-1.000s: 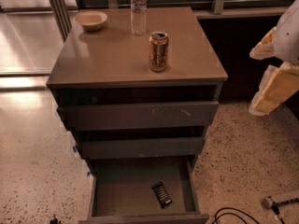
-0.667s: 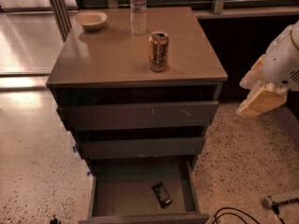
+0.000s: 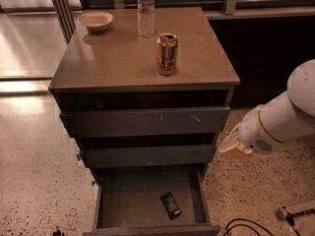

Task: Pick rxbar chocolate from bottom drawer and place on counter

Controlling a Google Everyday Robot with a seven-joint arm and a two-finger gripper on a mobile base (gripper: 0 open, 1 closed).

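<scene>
Dark rxbar chocolate [image 3: 171, 204] lies flat in the bottom drawer [image 3: 128, 200]. The gripper [image 3: 230, 146], right of centre, spread or closed I cannot tell, may strike the drawer's wall descending.

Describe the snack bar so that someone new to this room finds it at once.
Find the grey cabinet with three drawers; the bottom drawer stands open. On its floor, right of centre, lies a small flat bar in a dark wrapper, alone there. Unlike the orange can up on the counter, it is flat and nearly black; the gripper hangs right of the cabinet.
</scene>
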